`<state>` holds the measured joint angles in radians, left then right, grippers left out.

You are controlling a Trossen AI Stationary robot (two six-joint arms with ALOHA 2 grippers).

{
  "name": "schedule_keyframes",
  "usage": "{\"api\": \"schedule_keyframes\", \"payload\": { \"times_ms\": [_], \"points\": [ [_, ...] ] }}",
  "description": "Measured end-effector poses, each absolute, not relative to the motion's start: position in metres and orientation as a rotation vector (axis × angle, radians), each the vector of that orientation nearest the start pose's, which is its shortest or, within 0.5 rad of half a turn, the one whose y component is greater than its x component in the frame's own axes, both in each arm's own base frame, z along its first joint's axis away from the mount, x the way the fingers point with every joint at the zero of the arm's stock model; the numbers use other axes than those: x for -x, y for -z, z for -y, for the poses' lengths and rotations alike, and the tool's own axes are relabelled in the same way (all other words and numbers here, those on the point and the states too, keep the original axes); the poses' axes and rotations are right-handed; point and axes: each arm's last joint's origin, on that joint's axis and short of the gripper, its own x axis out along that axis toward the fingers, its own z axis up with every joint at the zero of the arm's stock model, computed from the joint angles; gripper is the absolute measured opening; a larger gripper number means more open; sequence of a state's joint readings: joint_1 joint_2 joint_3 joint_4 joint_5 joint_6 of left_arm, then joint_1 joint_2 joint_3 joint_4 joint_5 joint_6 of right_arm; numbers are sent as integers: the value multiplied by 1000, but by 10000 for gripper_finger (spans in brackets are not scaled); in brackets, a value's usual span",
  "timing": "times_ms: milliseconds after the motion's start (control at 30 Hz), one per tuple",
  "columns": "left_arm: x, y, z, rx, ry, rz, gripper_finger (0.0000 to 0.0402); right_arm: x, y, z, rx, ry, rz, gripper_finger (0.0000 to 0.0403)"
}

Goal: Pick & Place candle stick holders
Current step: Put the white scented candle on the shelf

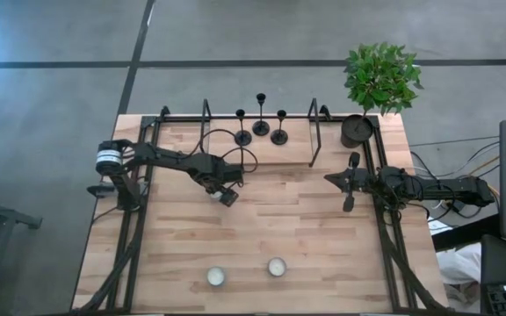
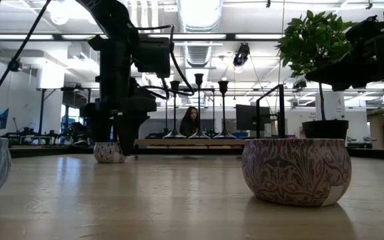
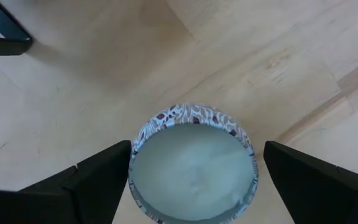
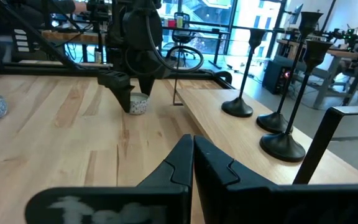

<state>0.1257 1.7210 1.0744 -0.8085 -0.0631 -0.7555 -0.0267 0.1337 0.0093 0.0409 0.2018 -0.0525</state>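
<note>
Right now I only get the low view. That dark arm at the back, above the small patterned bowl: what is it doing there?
Observer: The left hand is open, with one finger on each side of the patterned bowl.
Operator: Anything inside it?
Observer: Yes, a pale filling almost to the rim, wax by the look of it.
Operator: And the other arm?
Observer: Its right hand is shut and empty, above the right side of the table.

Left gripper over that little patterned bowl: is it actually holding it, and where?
Nothing is held. The left gripper is open, its fingers apart on either side of the patterned candle bowl, not touching it. The right gripper is shut, empty.
</note>
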Motion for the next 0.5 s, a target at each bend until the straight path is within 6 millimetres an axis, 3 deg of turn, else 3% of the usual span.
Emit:
{"api": "schedule_keyframes", "payload": {
  "times_ms": [500],
  "points": [
    [-296,-169,-39,615,-673,-1384,369,-104,-160,9,60,226,-89,8]
  ]
}}
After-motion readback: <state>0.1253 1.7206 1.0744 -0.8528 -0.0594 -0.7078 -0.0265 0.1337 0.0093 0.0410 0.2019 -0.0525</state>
